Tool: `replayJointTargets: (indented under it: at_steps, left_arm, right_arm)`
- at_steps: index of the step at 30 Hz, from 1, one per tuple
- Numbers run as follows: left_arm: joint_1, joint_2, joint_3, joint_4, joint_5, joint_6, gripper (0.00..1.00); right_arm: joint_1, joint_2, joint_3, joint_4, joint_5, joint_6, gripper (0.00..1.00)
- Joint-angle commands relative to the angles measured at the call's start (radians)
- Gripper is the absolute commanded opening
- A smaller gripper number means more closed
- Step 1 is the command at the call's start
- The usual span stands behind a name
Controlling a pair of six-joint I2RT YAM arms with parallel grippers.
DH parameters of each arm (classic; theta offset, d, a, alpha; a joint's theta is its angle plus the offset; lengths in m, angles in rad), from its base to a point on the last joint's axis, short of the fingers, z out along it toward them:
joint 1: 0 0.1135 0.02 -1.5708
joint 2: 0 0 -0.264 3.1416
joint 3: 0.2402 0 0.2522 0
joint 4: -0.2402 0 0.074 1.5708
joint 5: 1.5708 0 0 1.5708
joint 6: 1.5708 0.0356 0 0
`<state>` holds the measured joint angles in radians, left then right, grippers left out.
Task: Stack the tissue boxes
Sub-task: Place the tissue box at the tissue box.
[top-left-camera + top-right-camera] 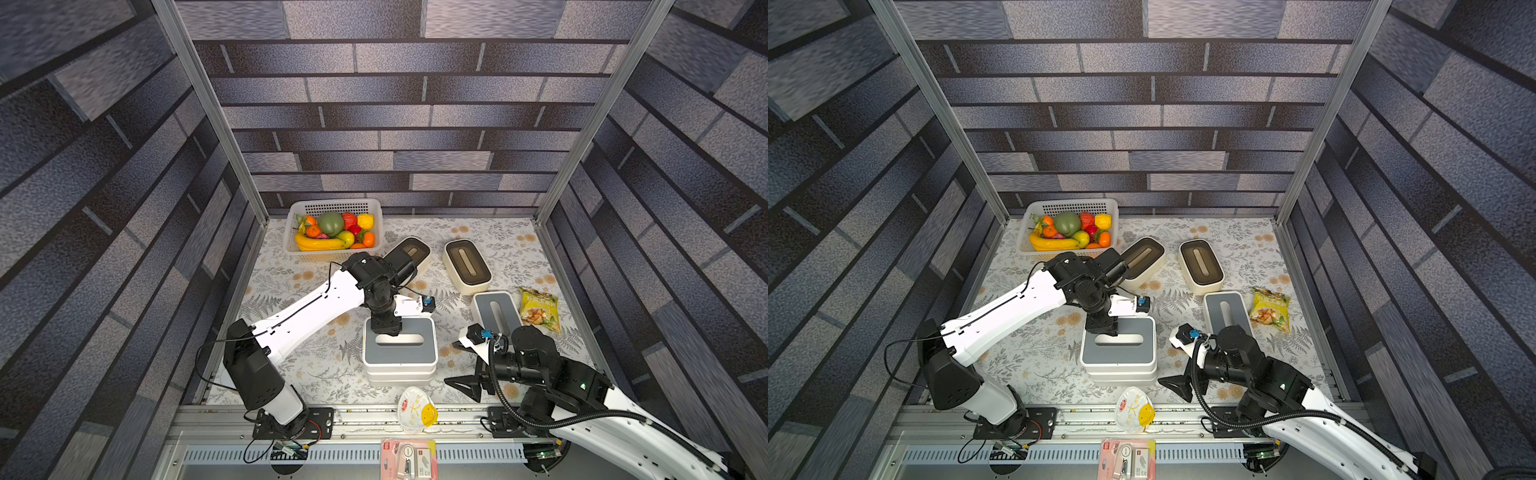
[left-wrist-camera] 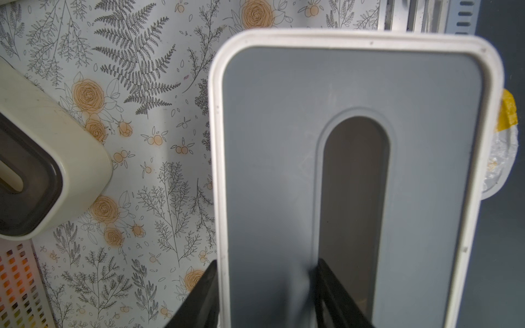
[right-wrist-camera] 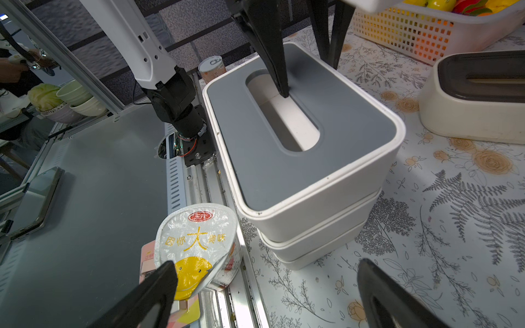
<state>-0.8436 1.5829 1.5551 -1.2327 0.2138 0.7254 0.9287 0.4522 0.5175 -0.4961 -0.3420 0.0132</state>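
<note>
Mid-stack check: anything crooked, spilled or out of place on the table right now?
The top box, in the left gripper, sits square on the stack. One oddity: a yogurt cup sits on the front rail, off the cloth, right by the stack.

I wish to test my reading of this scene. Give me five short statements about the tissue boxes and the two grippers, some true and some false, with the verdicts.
1. The left gripper grips the top box of the stack, with one finger in the lid's slot. True.
2. The right gripper holds the yogurt cup. False: it is open and empty, and the cup sits apart at the front edge.
3. The stack has three boxes. True.
4. The two cream boxes are stacked. False: they stand side by side, apart, on the table.
5. The single grey-lidded box lies in the fruit basket. False: it stands on the table beside the snack bag.
</note>
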Motion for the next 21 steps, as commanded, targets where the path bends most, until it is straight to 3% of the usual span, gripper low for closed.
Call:
replayJointTargets:
  at_steps: [1, 21]
  left_arm:
    - [-0.006, -0.014, -0.006, 0.007, 0.043, 0.020, 0.49]
    - [-0.005, -0.006, -0.003, -0.009, 0.043, 0.012, 0.49]
  right_arm:
    - [0.009, 0.006, -0.004, 0.002, 0.003, -0.003, 1.00]
    - [0.015, 0.018, -0.005, 0.008, -0.004, -0.004, 1.00]
